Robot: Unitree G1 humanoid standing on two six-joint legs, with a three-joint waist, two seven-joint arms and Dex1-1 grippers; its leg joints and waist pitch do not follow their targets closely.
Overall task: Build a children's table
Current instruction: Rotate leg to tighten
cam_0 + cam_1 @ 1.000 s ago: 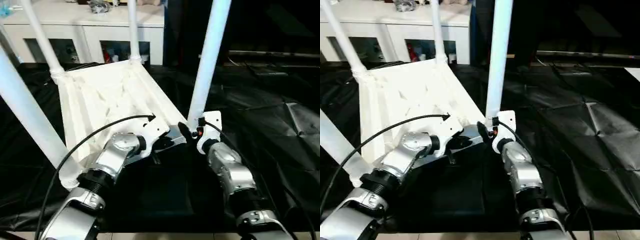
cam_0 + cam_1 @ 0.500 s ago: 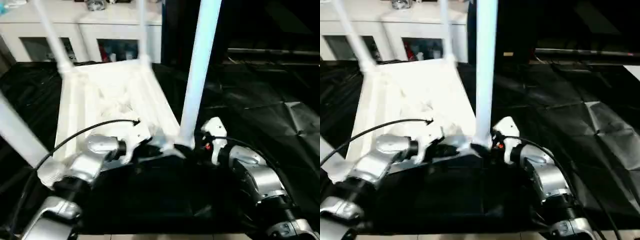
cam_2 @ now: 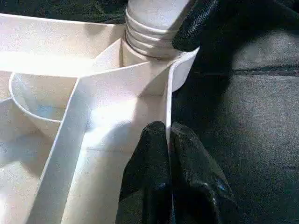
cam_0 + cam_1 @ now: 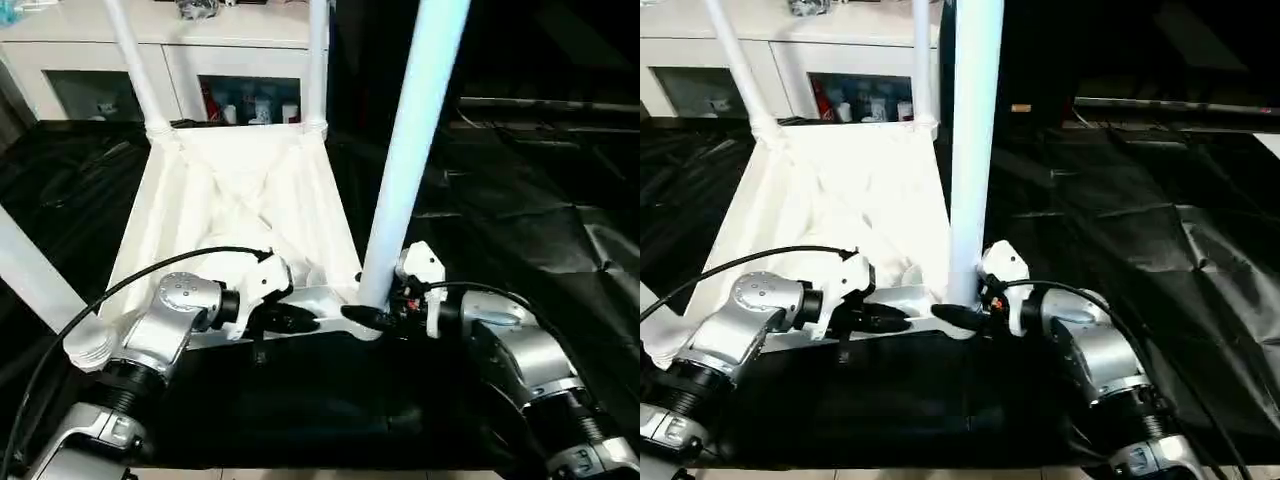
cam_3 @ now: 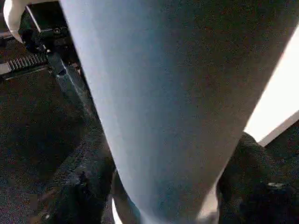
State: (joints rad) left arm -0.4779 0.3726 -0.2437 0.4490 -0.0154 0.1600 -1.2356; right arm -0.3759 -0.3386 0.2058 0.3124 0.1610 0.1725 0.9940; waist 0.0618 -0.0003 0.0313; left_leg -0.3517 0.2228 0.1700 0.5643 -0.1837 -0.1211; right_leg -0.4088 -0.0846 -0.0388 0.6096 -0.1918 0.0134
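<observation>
**Four legs up, and the near-right one is getting the attention**

Four white legs are standing up out of the upside-down tabletop (image 4: 240, 200) now, and compared with a second ago the whole thing sits squarer to the robot; it was skewed off to one side before. The camera has barely shifted, so that is the tabletop itself turning. Both forearms have swung outward and the grippers now come in at the near edge from either side, roughly level.

Left gripper (image 4: 300, 320): pinched right down on the thin raised rim of the tabletop, near the near-right corner. In the left wrist view the two black fingers (image 3: 154, 177) are pressed together with the rim wall between them, just beside the corner socket (image 3: 149, 42).

Right gripper (image 4: 375, 318): jaws sit either side of the base of the near-right leg (image 4: 405, 170), right where it drops into that socket. They look narrower than a second ago, but I can't tell if they're actually clamped on the leg or just straddling it.

My read: left steadies the top while right works that last leg home. The table rests on the black sheet (image 4: 520, 230) covering the floor, with the far legs toward the white cabinet (image 4: 200, 70).
</observation>
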